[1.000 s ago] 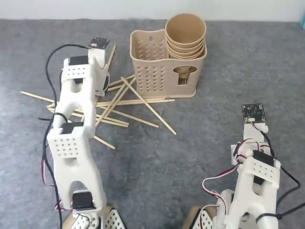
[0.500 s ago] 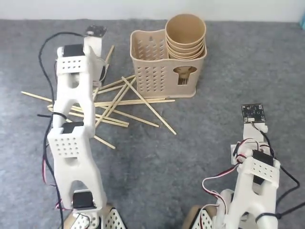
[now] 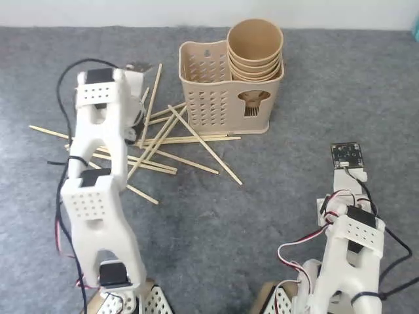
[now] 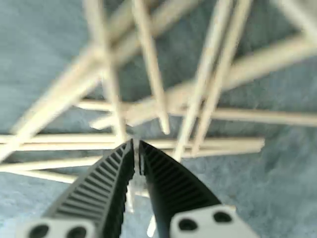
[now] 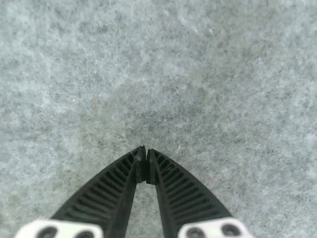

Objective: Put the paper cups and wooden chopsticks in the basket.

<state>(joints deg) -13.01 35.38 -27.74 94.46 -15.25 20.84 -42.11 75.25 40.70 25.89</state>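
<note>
Thin, pale wooden chopsticks (image 3: 171, 139) lie crisscrossed on the fuzzy grey mat (image 3: 275, 170), just beside the perforated beige plastic basket (image 3: 203, 98). The left gripper (image 4: 136, 145) is closed over the chopsticks, holding nothing. Nested tan paper cups (image 3: 255, 40) fill the basket's compartment nearer the right arm. The right gripper (image 5: 145, 151) is closed on nothing, well apart, over bare mat.

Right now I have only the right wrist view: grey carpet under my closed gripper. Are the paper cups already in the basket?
Observer: Yes, the paper cups stand stacked in one end of the basket.
Operator: And the chopsticks?
Observer: The chopsticks lie scattered on the carpet beside the basket. I see none inside it.
Operator: Where is the left gripper?
Observer: The left gripper is over that pile, closed on nothing.
</note>
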